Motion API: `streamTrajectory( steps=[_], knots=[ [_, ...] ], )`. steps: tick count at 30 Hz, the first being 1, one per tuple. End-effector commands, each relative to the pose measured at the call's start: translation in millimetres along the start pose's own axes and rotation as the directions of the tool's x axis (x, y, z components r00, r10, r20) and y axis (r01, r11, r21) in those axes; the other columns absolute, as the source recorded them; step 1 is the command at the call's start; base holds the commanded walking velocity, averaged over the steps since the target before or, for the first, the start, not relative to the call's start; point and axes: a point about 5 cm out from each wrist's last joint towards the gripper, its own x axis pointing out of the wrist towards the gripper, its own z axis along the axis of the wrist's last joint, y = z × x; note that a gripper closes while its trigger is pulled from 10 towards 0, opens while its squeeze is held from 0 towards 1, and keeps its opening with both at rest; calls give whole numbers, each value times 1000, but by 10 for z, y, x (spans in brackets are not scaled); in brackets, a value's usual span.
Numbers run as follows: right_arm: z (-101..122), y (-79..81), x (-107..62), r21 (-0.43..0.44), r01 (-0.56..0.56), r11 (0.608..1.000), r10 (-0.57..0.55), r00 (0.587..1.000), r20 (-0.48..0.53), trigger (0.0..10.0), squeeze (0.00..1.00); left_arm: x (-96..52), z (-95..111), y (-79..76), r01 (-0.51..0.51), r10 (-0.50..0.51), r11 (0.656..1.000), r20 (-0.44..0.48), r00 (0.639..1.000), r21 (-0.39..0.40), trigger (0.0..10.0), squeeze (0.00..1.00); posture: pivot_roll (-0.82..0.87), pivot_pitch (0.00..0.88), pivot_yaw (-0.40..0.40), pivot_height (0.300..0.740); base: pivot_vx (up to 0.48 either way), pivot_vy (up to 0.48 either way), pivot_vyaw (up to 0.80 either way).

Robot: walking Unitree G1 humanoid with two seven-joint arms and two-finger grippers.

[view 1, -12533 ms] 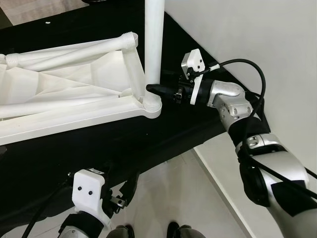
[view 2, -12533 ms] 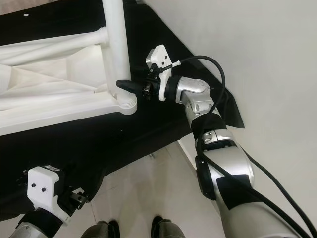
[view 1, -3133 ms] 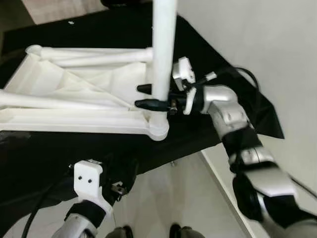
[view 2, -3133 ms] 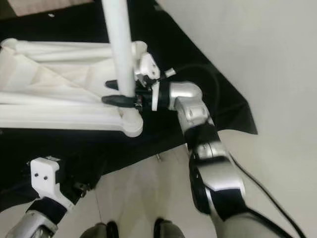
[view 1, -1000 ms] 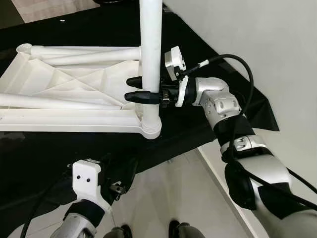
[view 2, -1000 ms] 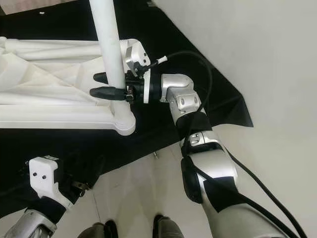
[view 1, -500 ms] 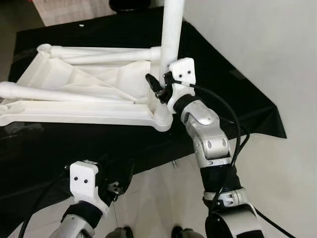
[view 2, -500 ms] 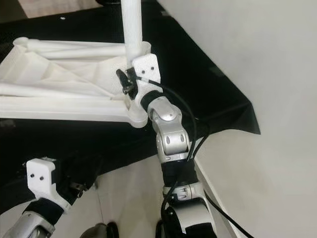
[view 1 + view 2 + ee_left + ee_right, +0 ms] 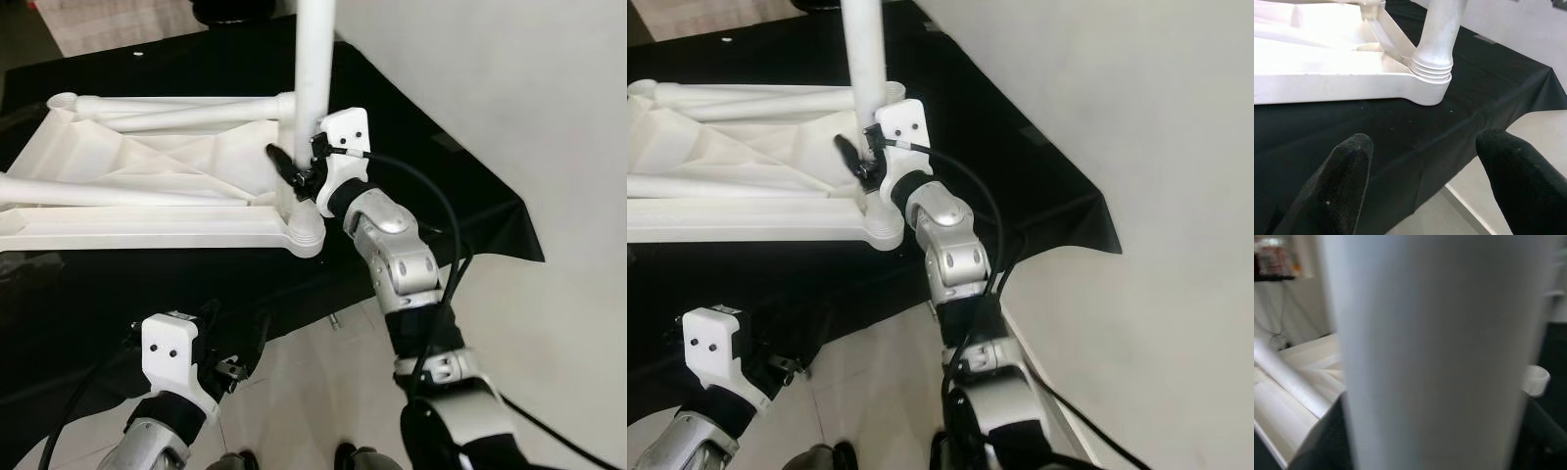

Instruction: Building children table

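- The white plastic children's table top (image 9: 147, 186) lies upside down on a black cloth (image 9: 411, 166), its ribbed underside facing up.
- A white plastic round table leg (image 9: 313, 69) stands upright in the corner socket (image 9: 306, 233) of the table top that sits nearest the robot's right arm.
- The right gripper (image 9: 294, 176) is pressed up against the leg well above the socket; one black finger pokes out on the table-top side of the leg, and the right wrist view has the leg right up against the lens. It seems to be clasped around the leg, though I cannot tell how tightly.
- The step in hand looks like seating or screwing this leg into its socket. The left wrist view shows ridged rings at the foot of the leg (image 9: 1432, 68) above the socket collar, so it may not yet be fully home.
- To do it well: keep the leg square to the table top, turn about the leg's own axis, and press straight down so the rings do not catch crooked.
- The grip is well up the leg, away from the socket, which should limit wobble at the top of the leg.
- The left gripper (image 9: 1422, 191) hangs low, well apart from the table top, its two black fingers spread wide and holding nothing.
- The cloth covers a surface whose edge falls near the socket; beyond the edge lie pale floor tiles (image 9: 313, 392), and a plain white wall (image 9: 509, 88) rises on the far side of the right arm.
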Motion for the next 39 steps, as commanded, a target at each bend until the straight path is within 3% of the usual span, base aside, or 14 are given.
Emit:
streamTrajectory(
  steps=[1,4,5,6,9,11,12,14,24,25,28,29,37,39],
  knots=[
    [69,115,77,-31,-214,976,215,976,27,10000,1000,-18,-48,2,-10,10,1000,-18,1000,-3,10000,0,44,213,-48,740,0,0,0],
    [92,120,81,-74,-306,949,308,951,16,10000,1000,-19,-49,4,-10,10,1000,-18,1000,-3,10000,0,48,213,-46,740,0,0,0],
    [87,126,68,-108,-389,915,390,921,-9,10000,1000,-16,-48,1,-9,9,1000,-18,1000,-3,10000,0,55,210,-44,740,0,0,0],
    [75,107,60,-147,-444,884,443,896,-42,10000,0,-12,-48,-3,-8,8,1000,-18,1000,-3,10000,0,58,213,-44,740,0,0,0],
    [63,86,53,-144,-491,859,487,871,-65,10000,0,-9,-47,-5,-8,8,1000,-17,1000,-3,10000,0,60,214,-44,740,0,0,0],
    [94,35,41,-98,-582,807,578,813,-67,10000,0,-11,-45,-12,-9,9,1000,-17,1000,-3,10000,0,70,221,-50,740,0,0,0],
    [94,35,41,-98,-582,807,578,813,-67,10000,0,-11,-45,-12,-9,9,1000,-17,1000,-3,10000,0,70,221,-50,740,0,0,0],
    [128,-6,48,-97,-639,763,632,769,-97,10000,0,-24,-43,-15,-12,12,1000,-17,1000,-6,10000,0,67,226,-50,740,0,0,0],
    [151,-59,43,-40,-701,713,696,713,-86,10000,0,-43,-40,-31,-11,11,1000,-20,1000,-12,10000,0,64,239,-49,740,0,0,0],
    [138,-70,33,-32,-708,706,704,705,-85,3020,0,-45,-37,-32,-11,10,1000,-20,1000,-13,10000,0,64,242,-45,740,0,0,0],
    [131,-83,27,-28,-717,696,713,696,-84,3020,0,-46,-35,-33,-11,11,1000,-20,1000,-13,10000,0,63,244,-44,740,0,0,0],
    [121,-95,17,-18,-725,689,721,688,-83,0,0,-48,-33,-32,-12,11,1000,-20,1000,-13,10000,0,57,248,-43,740,0,0,0],
    [68,-165,-37,11,-715,699,713,697,-72,0,0,-58,-34,-25,-8,8,1000,-25,1000,-17,10000,0,46,251,-28,740,0,0,0],
    [35,-225,-71,5,-677,736,676,734,-73,0,0,-64,-35,-22,-7,6,1000,-27,1000,-17,10000,0,42,253,-26,740,0,0,0]
  ],
)
